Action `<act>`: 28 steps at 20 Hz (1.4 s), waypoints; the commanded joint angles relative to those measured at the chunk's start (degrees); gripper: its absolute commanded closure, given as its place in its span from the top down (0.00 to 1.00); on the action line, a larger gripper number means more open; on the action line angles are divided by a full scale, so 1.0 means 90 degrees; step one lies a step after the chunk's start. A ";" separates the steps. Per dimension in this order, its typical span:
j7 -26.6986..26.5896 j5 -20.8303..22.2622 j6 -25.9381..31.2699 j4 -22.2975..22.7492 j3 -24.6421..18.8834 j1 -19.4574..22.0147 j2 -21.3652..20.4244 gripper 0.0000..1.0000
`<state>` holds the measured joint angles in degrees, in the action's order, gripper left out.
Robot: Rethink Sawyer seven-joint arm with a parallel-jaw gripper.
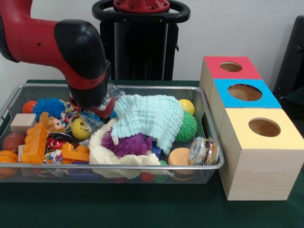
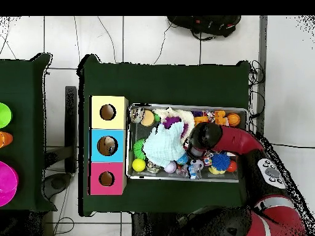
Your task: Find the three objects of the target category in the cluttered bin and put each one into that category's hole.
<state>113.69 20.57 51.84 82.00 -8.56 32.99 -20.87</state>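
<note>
The arm's bulky black wrist is hanging low over the middle of the wire-mesh bin (image 1: 209, 124), and the hand (image 1: 90, 108) is reaching down into the clutter beneath it; the wrist is hiding the fingers, so I cannot tell how far they are parted or whether they are gripping anything. It seems to be rummaging there because the toys are lying piled on each other. Right under it a crinkly clear wrapper (image 1: 113, 91) is catching the light, and a smooth yellow smiley ball (image 1: 80, 128) is sitting just beside. Further out, a soft, waffle-textured mint cloth (image 1: 147, 116) is draping over a fuzzy purple toy (image 1: 128, 144), probably burying more. A blue spiky ball (image 1: 49, 106) and knobbly orange plastic blocks (image 1: 35, 142) are crowding one end. Beside the bin on the green counter (image 1: 142, 209), three wooden boxes are standing in a row, red (image 1: 242, 71), blue (image 1: 266, 97) and yellow (image 1: 285, 133), each with a round hole. Which category is wanted, I cannot say.
</note>
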 commanded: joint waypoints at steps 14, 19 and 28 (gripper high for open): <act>-0.1877 0.1083 -0.0880 -0.0980 -0.1224 0.0175 0.1295 1.00; -0.1680 0.1139 -0.1024 -0.1104 -0.1177 0.0188 0.1543 1.00; -0.1479 0.1387 -0.1621 -0.0960 -0.0990 0.0325 0.1741 1.00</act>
<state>106.92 25.71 56.27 78.71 -13.62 33.79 -16.28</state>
